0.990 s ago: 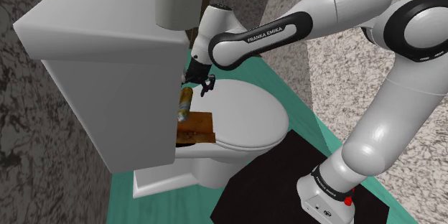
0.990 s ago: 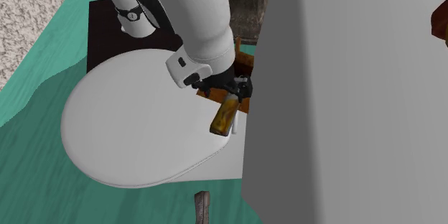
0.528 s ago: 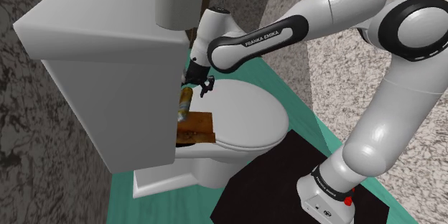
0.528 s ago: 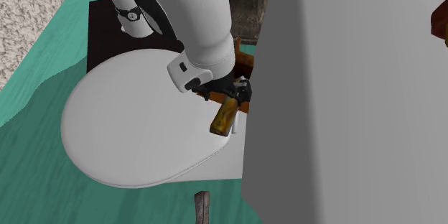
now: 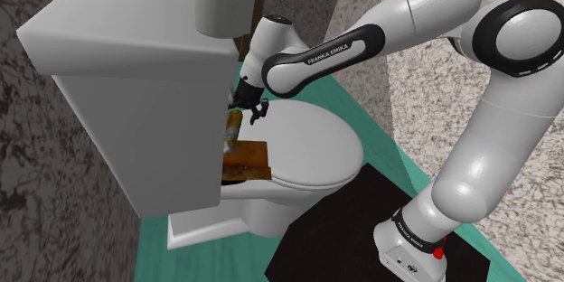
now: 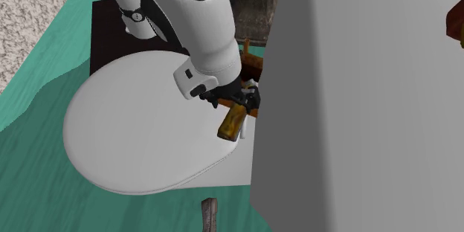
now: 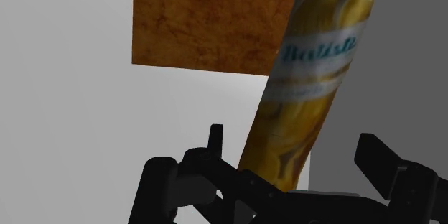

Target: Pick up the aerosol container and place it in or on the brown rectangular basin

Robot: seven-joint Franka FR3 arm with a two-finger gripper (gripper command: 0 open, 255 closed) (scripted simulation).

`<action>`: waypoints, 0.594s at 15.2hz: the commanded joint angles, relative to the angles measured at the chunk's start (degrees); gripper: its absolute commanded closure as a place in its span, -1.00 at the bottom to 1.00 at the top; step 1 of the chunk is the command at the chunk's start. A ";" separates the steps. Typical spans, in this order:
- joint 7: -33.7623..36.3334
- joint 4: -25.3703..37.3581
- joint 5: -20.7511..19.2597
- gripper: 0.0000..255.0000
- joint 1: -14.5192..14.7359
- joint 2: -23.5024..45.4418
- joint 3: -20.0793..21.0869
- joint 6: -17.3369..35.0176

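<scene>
Black two-finger gripper (image 7: 292, 138) has its fingers (image 7: 377, 158) spread either side of the yellow aerosol can (image 7: 309, 79) without touching it, probably lining up a grab, the can tucked against the white toilet tank (image 5: 136, 99) like the brown rectangular basin (image 7: 208, 21).

The white arm (image 5: 479, 145) goes up from the shoulder view's lower right and bends at a dark elbow joint (image 5: 522, 38) high in that view. Its forearm (image 5: 316, 54) reaches down toward that view's left. The wrist (image 5: 271, 38) points the black pincer (image 5: 249, 108) downward. In the wrist view the two fingers (image 7: 380, 159) stand apart from each other.
</scene>
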 commanded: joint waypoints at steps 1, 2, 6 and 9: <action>0.17 -0.13 -0.14 1.00 0.77 4.55 0.33 1.92; 0.12 0.82 0.27 1.00 0.81 4.05 0.59 0.51; 0.76 1.34 0.22 1.00 1.29 3.97 0.79 -0.10; 0.55 1.32 0.80 1.00 1.09 3.08 1.12 -0.89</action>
